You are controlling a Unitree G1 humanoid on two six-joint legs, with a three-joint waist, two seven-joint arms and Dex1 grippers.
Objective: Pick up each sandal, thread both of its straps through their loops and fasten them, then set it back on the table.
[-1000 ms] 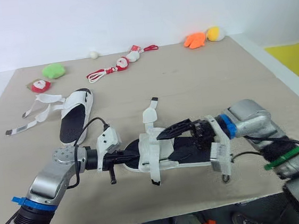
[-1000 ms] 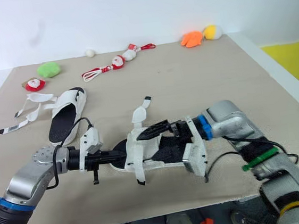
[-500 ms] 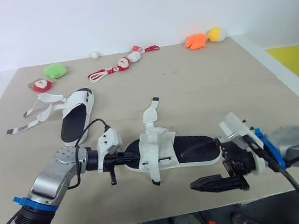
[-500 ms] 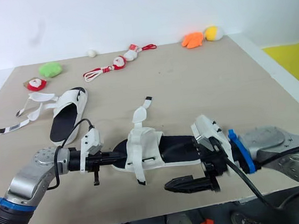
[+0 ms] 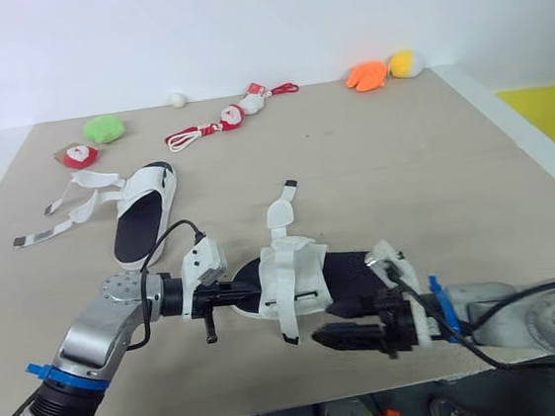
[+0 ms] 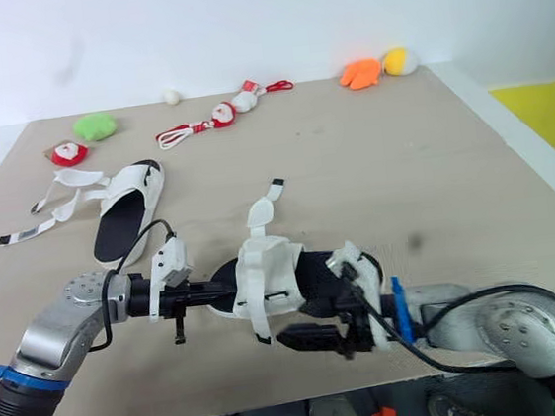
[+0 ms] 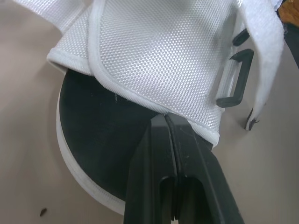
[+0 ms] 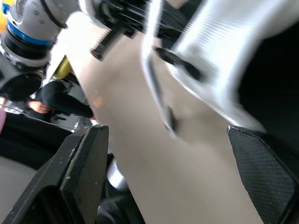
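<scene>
A white sandal with a black footbed (image 5: 349, 270) lies near the table's front edge, its straps loose: one (image 5: 280, 208) points away, another (image 5: 283, 319) hangs toward me. My left gripper (image 5: 242, 293) reaches it from the left and is shut on the rim of the white upper (image 7: 154, 56). At the sandal's near side, low over the table, my right gripper (image 5: 336, 338) is open, its fingers (image 8: 88, 172) wide apart, with the loose strap end (image 8: 161, 105) ahead of them. A second sandal (image 5: 144, 217) lies at the left with its straps (image 5: 64, 206) spread out.
Small toys line the far edge: a green one (image 5: 103, 129), a red one (image 5: 77, 155), red-and-white corded ones (image 5: 221, 122), a white ball (image 5: 178, 100), an orange one (image 5: 367, 75) and a yellow one (image 5: 401, 63). The table's front edge (image 5: 279, 407) runs just below my right gripper.
My right gripper came off the sandal, swung out to the near right, then moved left along the front edge to below the upper. The left gripper kept its hold.
</scene>
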